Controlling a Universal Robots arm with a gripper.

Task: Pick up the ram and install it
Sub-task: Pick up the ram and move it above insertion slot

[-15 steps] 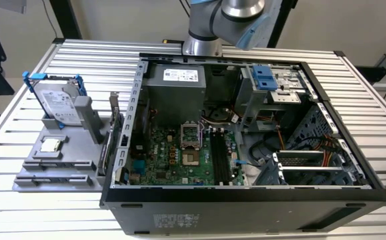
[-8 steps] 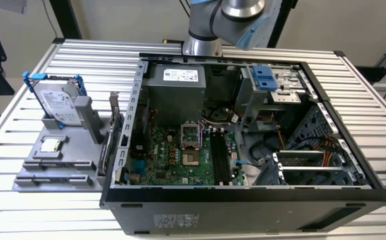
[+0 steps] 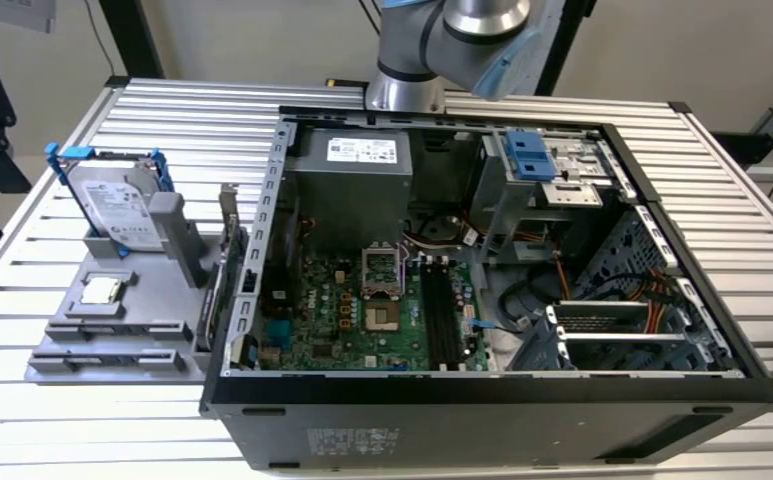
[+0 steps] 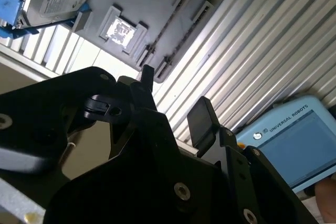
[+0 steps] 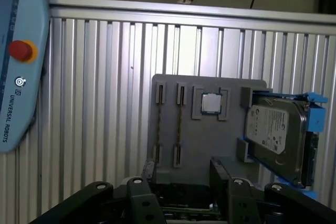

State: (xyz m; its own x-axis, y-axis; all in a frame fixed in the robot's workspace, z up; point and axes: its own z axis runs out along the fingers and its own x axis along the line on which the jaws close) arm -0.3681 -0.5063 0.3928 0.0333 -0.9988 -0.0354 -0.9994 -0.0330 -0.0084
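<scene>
Dark thin ram, it seems, stands on edge in a long slot of the gray holder, near the holder's square chip. Gripper hangs well apart from the holder, fingers spread, empty.

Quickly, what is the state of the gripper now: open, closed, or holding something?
Gripper: open, with nothing between its fingers in the first wrist view.
</scene>
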